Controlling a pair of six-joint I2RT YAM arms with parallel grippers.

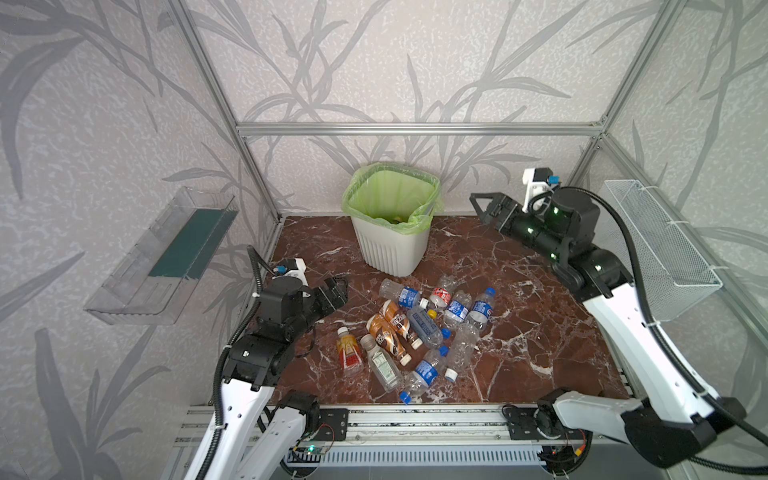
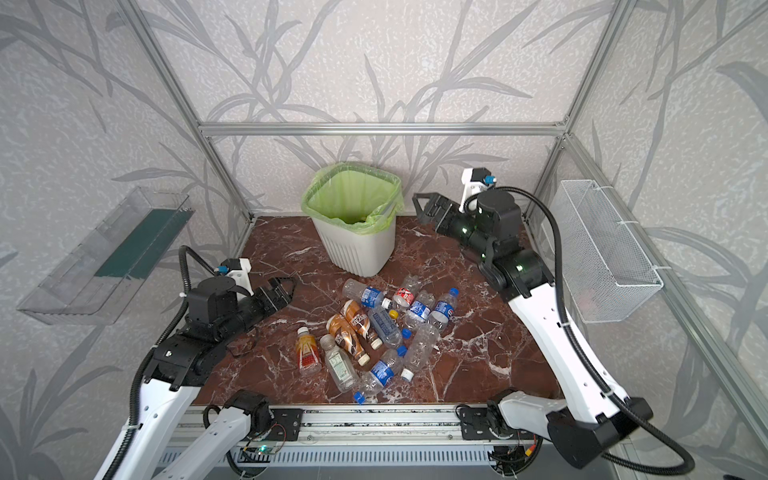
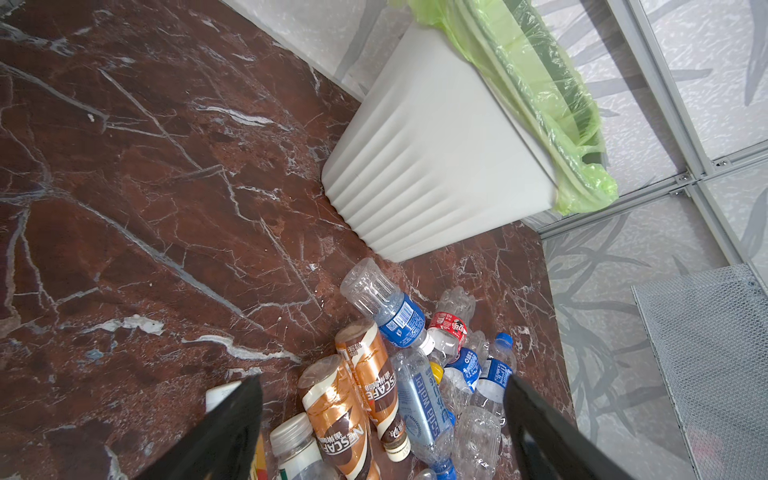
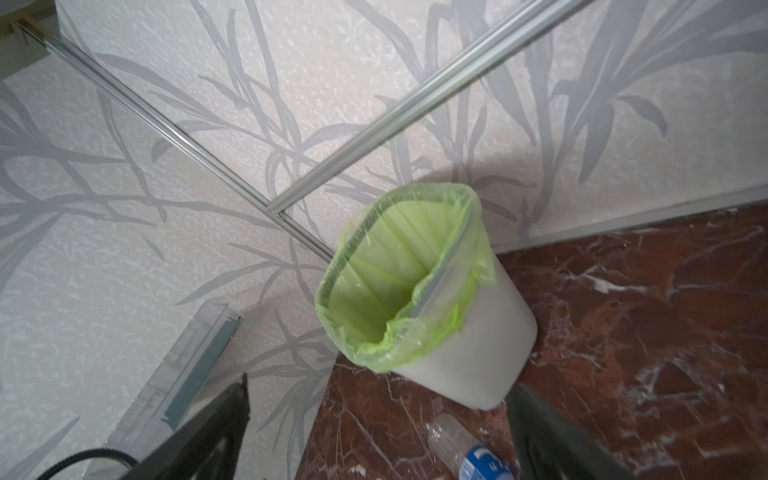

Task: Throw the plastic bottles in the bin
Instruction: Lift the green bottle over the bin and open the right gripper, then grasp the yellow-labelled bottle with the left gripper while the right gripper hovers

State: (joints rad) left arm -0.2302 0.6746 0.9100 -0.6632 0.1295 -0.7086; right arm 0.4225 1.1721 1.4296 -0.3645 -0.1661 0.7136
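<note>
Small clear and brown-gold plastic bottles [image 1: 419, 328] heaped mid-table [image 1: 540, 324], 6 o'clock of the white ribbed green-lined bin [image 1: 392, 249].
Left pincer [image 1: 341, 291] and right pincer [image 1: 478, 208] are seen open, empty. Bottles judged light, slippery, crushable; to be gripped mid-body.

Both top views look from high above the front edge of the table [image 1: 519, 332], down and toward the back wall [image 1: 415, 83]. They stand side by side and share almost the whole scene. The left wrist camera is low and near the plastic bottles [image 3: 345, 415], facing the bin [image 3: 436, 166]. The right wrist camera is higher and looks down into the bin's mouth from rather near.
</note>
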